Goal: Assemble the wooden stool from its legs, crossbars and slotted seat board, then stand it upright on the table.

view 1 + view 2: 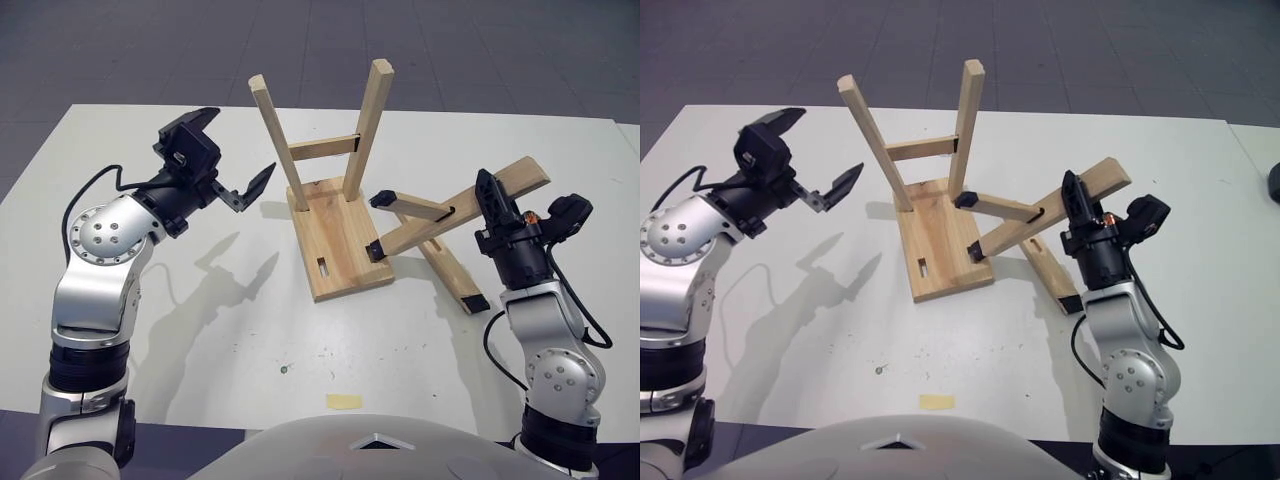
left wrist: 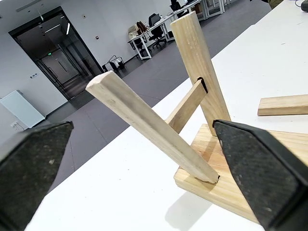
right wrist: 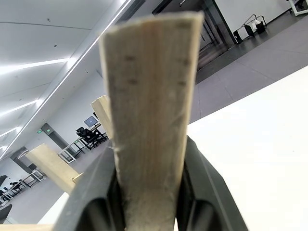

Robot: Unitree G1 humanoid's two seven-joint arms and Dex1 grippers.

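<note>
Stool seat board [image 1: 345, 240] lies flat near the middle of a white counter [image 1: 520, 135], with its slots facing up. Two legs stand up out of its far end: one [image 1: 279, 140] leans toward 11 o'clock and the other [image 1: 368, 125] toward 1 o'clock. A short crossbar [image 1: 323, 148] joins them partway up.

At 3 o'clock from the board is a second leg pair. One leg [image 1: 420, 232] slants upward toward 2 o'clock, its dark-tipped lower end touching the board's near right edge. Its mate [image 1: 455, 275] lies on the counter just beside the board, pointing toward 5 o'clock. A crossbar [image 1: 415, 205] juts from the slanted leg, its other end free.

The right end effector [image 1: 488, 205] is clamped on the slanted leg near its raised end, one finger pressed against each side of the wood.

The left end effector [image 1: 240, 143] hangs above the counter at 9 o'clock from the board, near the standing legs but touching nothing. Its two dark fingers [image 2: 260, 173] are spread wide apart.

A small yellow piece of tape [image 1: 344, 401] sits at the counter's near edge, at 6 o'clock from the board.
</note>
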